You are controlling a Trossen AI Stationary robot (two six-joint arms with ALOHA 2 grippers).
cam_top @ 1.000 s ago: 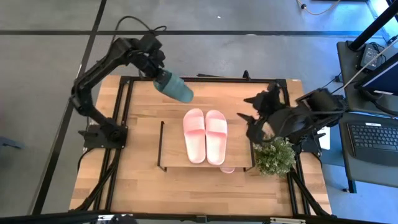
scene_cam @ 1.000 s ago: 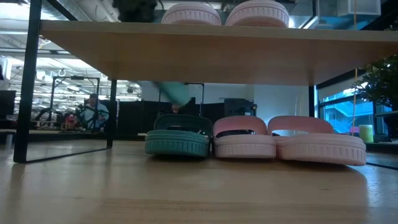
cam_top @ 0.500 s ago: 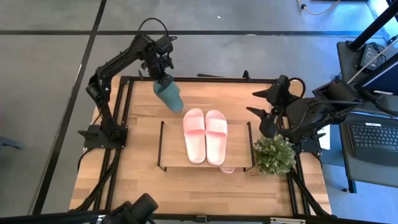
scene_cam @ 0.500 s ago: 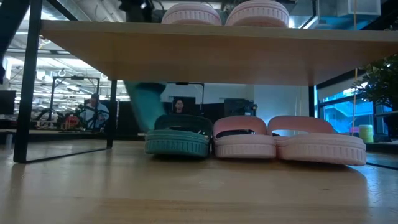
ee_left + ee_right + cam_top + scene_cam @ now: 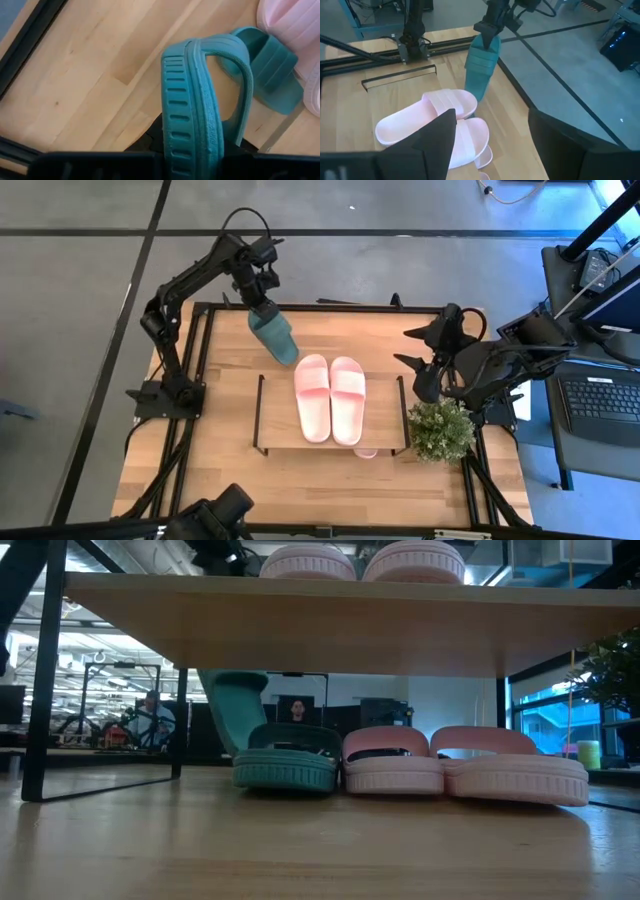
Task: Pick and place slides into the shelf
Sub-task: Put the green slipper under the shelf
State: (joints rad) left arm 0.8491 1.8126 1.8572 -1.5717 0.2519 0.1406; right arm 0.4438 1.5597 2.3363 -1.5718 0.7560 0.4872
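Observation:
My left gripper (image 5: 262,305) is shut on a dark green slide (image 5: 273,337) over the far side of the table, just behind the shelf (image 5: 280,420). In the low view this slide (image 5: 233,702) hangs nearly upright behind the shelf (image 5: 300,630). A second green slide (image 5: 285,762) and a pink pair (image 5: 392,765) lie soles down on the table under the shelf board. Another pink pair (image 5: 330,398) lies on top of the board. My right gripper (image 5: 428,367) is open and holds nothing, to the right of the shelf. My left gripper pinches one end of the green slide's sole (image 5: 192,147) between its two fingers, one on each face. It comes from above, slanting down. The slide hangs below the fingers on edge, strap (image 5: 240,85) near them. Its lower end is hidden behind the other green slide.
A small potted plant (image 5: 440,430) stands at the shelf's right near corner, below my right gripper. The shelf's black wire legs (image 5: 45,670) frame the space under the board. Bare table lies left of the shelf (image 5: 215,395) and along the near edge.
My left gripper has moved down and tipped downward. The green slide has swung from pointing sideways to hanging nearly upright, and has come lower behind the shelf. My right gripper has drawn slightly away from the shelf, to the right.

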